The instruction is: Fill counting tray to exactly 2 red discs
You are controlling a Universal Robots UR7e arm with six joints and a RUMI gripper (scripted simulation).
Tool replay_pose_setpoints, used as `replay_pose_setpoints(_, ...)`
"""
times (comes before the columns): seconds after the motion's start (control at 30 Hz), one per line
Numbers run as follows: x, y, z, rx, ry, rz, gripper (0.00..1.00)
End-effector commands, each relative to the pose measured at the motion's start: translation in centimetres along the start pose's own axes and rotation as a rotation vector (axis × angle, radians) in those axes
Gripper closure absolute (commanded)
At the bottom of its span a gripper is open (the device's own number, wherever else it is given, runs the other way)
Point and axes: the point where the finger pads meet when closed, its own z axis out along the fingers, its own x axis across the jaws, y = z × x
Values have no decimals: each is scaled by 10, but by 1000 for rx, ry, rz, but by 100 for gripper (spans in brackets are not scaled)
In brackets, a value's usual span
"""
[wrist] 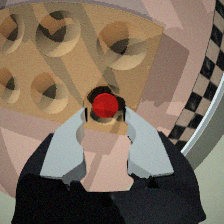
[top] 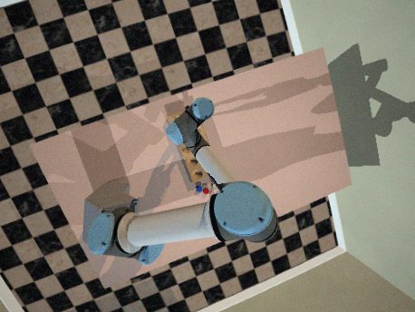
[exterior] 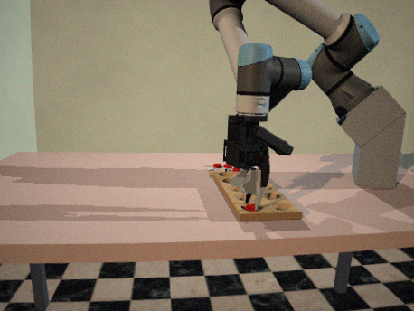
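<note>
Much of the counting tray (top: 197,169) is hidden beneath the arm in the top view; its pockets are cropped in the wrist view.

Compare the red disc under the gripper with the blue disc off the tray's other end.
The red disc lies in a corner pocket of the tray; the blue disc lies on the table, off the tray. The red disc sits between the open gripper's fingers; the blue disc has no gripper near it. Both are small and round.
</note>
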Motion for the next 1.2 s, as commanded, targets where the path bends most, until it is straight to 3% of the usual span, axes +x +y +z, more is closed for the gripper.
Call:
replay_pose_setpoints(0.0,0,0,-2,-1,0,0,72)
replay_pose_setpoints(0.3,0,1,-10,-1,1,0,72)
replay_pose_setpoints(0.5,0,1,-39,-1,1,0,72)
replay_pose_setpoints(0.57,0,1,-39,-1,1,0,72)
replay_pose_setpoints(0.87,0,1,-90,-1,1,0,72)
replay_pose_setpoints(1.17,0,0,-96,-1,1,0,72)
